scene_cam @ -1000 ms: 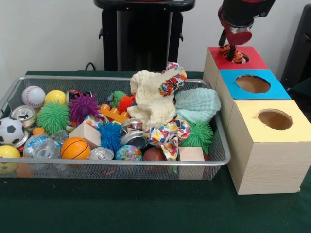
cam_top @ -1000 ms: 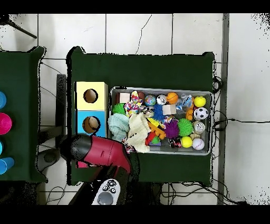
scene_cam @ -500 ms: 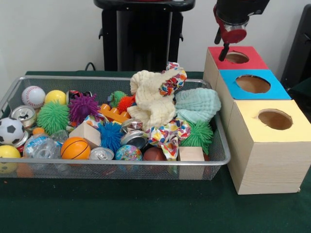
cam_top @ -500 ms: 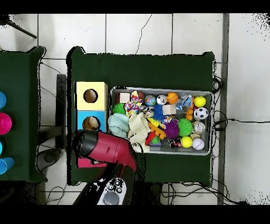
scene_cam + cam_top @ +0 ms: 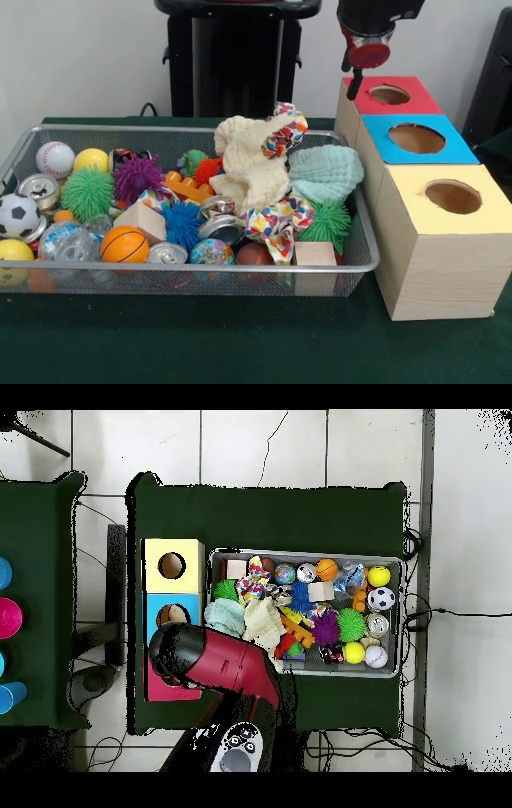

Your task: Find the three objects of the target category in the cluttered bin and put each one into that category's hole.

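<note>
Bin (image 5: 160,128): you have a shallow wire-mesh tray on the green felt desk (image 5: 240,344), packed full, just left of the three boxes in the front view.

At its right end lie the soft things: a nubby cream cloth (image 5: 252,164) heaped high, a ribbed mint cloth (image 5: 324,172) beside it, and a patterned cloth (image 5: 276,224) draped in front. A spiky green ball (image 5: 328,220) sits under the mint cloth, next to a plain wood block (image 5: 315,254).

Toward the middle you see a spiky blue ball (image 5: 182,224), a second wood block (image 5: 142,220) tilted on an edge, and a shiny can (image 5: 168,254) lying with its end against the front mesh. A purple spiky ball (image 5: 138,178) touches another green spiky ball (image 5: 86,192). The left end holds smooth round balls: a basketball (image 5: 124,244), a baseball (image 5: 54,158) and a soccer ball (image 5: 16,216), with another can (image 5: 38,190) between them.

The boxes are wood-grained cubes in a row, each with a round hole in a coloured top: yellow box (image 5: 480,212) nearest the camera, blue box (image 5: 448,148), then red box (image 5: 416,104) farthest back.

The tool (image 5: 353,84) hangs above the red box's left edge, clear of the bin. It stands open, though you cannot tell how wide, and nothing shows in it. From overhead, the red arm (image 5: 225,664) covers the red box and the bin's near corner.
</note>
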Tool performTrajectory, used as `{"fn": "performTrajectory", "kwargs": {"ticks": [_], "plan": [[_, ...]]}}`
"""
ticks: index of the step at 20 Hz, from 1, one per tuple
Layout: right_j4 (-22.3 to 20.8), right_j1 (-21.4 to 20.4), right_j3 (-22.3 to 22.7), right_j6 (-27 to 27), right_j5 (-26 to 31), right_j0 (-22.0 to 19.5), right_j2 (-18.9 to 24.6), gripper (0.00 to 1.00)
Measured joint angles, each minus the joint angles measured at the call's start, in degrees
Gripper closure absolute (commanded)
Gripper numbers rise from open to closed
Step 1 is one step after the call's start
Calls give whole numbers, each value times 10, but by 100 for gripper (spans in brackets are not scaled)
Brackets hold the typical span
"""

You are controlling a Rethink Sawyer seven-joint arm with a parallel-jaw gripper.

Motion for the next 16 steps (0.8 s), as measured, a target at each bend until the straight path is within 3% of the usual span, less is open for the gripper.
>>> {"fn": "performTrajectory", "kwargs": {"ticks": [16], "plan": [[-143,-14,-25,0,0,-67,-1,0]]}}
